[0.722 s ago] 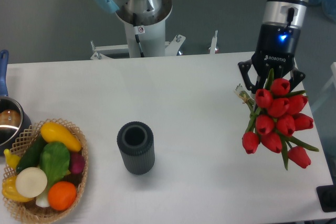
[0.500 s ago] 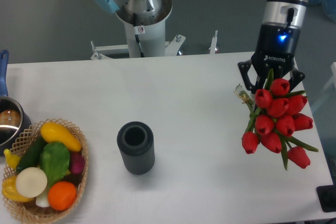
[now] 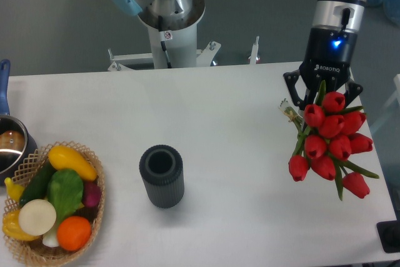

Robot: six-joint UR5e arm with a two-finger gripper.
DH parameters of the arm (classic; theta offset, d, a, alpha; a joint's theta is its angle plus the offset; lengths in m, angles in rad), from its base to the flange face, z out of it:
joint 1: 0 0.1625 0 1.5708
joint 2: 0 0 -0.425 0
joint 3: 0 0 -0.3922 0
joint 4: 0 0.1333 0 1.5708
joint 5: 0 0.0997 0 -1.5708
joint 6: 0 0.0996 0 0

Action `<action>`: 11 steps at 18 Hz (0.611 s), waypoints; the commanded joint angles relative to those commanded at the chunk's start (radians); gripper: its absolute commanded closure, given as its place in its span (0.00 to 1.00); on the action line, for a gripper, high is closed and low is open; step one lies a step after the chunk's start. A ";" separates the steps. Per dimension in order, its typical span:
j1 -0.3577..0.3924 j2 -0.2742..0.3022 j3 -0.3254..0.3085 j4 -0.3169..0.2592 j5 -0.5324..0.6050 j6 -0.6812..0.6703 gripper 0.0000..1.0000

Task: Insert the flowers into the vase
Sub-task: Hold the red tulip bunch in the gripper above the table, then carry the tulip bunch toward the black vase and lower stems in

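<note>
The flowers (image 3: 331, 145), a tied bunch of red tulip buds with green stems, hang at the right side of the table, with the cut stem ends pointing up-left. My gripper (image 3: 322, 99) comes down from above with its black fingers closed around the stems just above the top buds. The vase (image 3: 162, 176), a short dark grey ribbed cylinder, stands upright left of centre with its round mouth empty, far to the left of the gripper.
A wicker basket (image 3: 97, 168) of colourful vegetables sits at the front left. A metal pot (image 3: 9, 149) with a blue handle stands at the left edge. The arm's base (image 3: 169, 35) rises behind the table. A black block (image 3: 389, 236) is at the front right corner.
The gripper and the bunch of flowers have not moved. The vase, basket and pot have not moved.
</note>
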State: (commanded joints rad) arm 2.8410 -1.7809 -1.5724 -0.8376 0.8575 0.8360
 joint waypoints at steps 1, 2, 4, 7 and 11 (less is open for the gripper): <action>-0.003 -0.002 0.005 0.000 0.002 0.000 0.72; -0.008 -0.005 0.009 0.000 0.002 0.000 0.72; -0.018 -0.006 0.014 0.000 0.000 -0.002 0.72; -0.057 -0.006 0.017 0.002 0.000 0.000 0.72; -0.101 -0.008 0.018 0.029 -0.037 0.003 0.72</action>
State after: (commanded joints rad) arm 2.7398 -1.7886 -1.5539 -0.8085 0.8208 0.8391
